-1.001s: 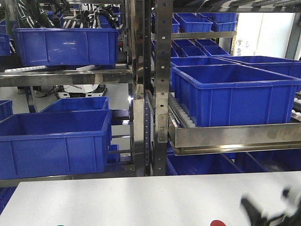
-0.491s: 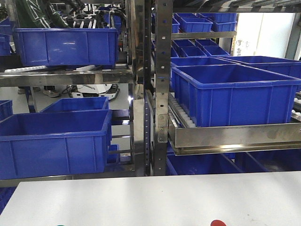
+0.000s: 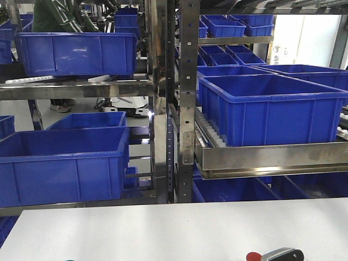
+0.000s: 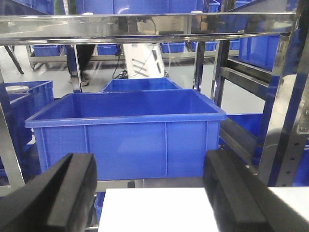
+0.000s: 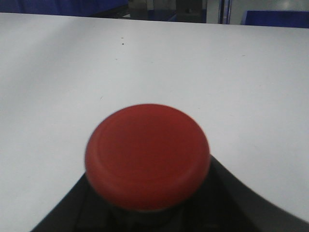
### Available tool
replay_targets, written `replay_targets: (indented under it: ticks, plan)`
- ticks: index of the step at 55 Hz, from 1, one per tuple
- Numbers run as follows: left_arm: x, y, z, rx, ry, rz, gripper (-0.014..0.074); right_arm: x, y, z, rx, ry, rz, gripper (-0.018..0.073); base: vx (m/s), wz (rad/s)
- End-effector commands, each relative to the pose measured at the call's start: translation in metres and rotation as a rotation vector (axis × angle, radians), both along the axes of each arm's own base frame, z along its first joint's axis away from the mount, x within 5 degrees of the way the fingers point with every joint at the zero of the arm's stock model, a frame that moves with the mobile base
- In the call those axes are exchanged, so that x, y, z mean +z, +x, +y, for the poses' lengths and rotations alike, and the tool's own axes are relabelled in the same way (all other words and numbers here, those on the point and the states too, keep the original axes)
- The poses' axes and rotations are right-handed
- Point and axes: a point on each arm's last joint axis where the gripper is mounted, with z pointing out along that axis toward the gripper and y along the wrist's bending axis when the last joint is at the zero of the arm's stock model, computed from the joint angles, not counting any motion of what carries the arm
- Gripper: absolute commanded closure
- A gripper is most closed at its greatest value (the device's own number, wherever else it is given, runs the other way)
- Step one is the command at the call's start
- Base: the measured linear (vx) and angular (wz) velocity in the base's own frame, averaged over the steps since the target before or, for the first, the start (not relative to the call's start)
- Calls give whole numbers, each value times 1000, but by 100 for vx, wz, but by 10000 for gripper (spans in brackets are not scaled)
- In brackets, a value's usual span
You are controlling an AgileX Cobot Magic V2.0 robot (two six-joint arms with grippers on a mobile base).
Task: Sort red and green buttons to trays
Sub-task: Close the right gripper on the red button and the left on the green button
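The red button [image 5: 147, 154] fills the right wrist view, its domed cap facing the camera above the white table [image 5: 154, 58]. My right gripper [image 5: 147, 205] is shut on its body, with black fingers [image 5: 63, 212] showing on both sides under the cap. In the front view only the red cap [image 3: 252, 256] shows at the bottom edge, with a grey-black part of the right gripper [image 3: 283, 254] beside it. A dark green sliver [image 3: 70, 260], perhaps the green button, sits at the bottom left edge. My left gripper [image 4: 152, 193] is open and empty high above the table. Both trays are out of view.
A steel rack [image 3: 185, 109] with several deep blue crates [image 3: 266, 106] stands right behind the table [image 3: 163, 228]. One crate [image 4: 125, 130] faces the left gripper. A person in green [image 3: 60, 13] moves behind the rack at the top left.
The right gripper was a blur at the lower right, then out of view, and now sits against the red cap. The cap has barely moved. The person behind the rack has shifted.
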Motion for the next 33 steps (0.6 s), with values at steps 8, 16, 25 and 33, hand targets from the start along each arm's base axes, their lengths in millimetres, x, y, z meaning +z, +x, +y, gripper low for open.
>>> replay_targets:
  ticks: [8,16,25,33]
  plan:
    - [-16,12,-8,-42,5,90,31,32,10,2,8,92,-227,571,0,0]
    - [-65,21,-21,-130,74,234,31,32,10,1,4,92,-228,570,0,0]
    - [-113,28,-32,-236,142,310,31,32,10,1,3,92,-228,566,0,0]
    - [-143,36,-39,-313,140,340,31,32,10,1,1,92,-228,567,0,0]
